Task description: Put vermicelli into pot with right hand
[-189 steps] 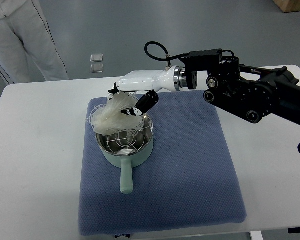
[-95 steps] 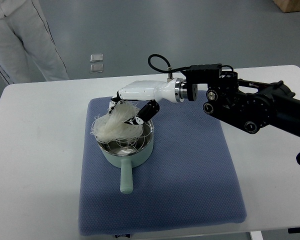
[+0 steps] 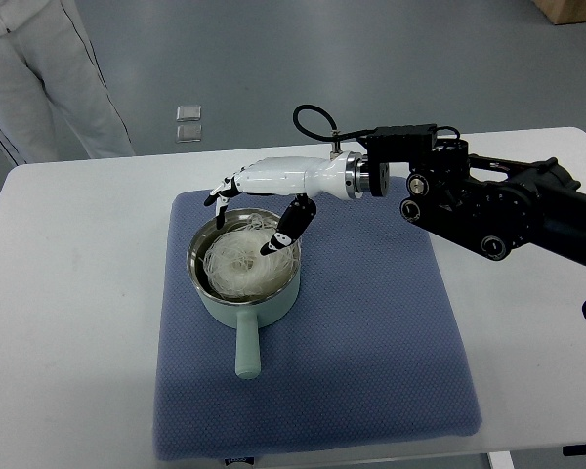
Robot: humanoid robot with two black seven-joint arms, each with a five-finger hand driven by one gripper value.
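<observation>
One tangled nest of white, translucent vermicelli [image 3: 246, 268] lies inside the pale green pot [image 3: 244, 293], filling most of its steel-lined bowl, with loose strands curling against the inner wall. The pot stands on a blue quilted mat [image 3: 371, 342] spread over a white table [image 3: 68, 293], its handle pointing toward the near edge. The right hand [image 3: 264, 195], white with black fingertips, hangs over the pot's far rim on a black arm entering from the right; its fingers are spread and released, the thumb tip dipping toward the noodles, gripping nothing. A person's grey trouser legs [image 3: 49, 78] stand beyond the table's far left corner.
</observation>
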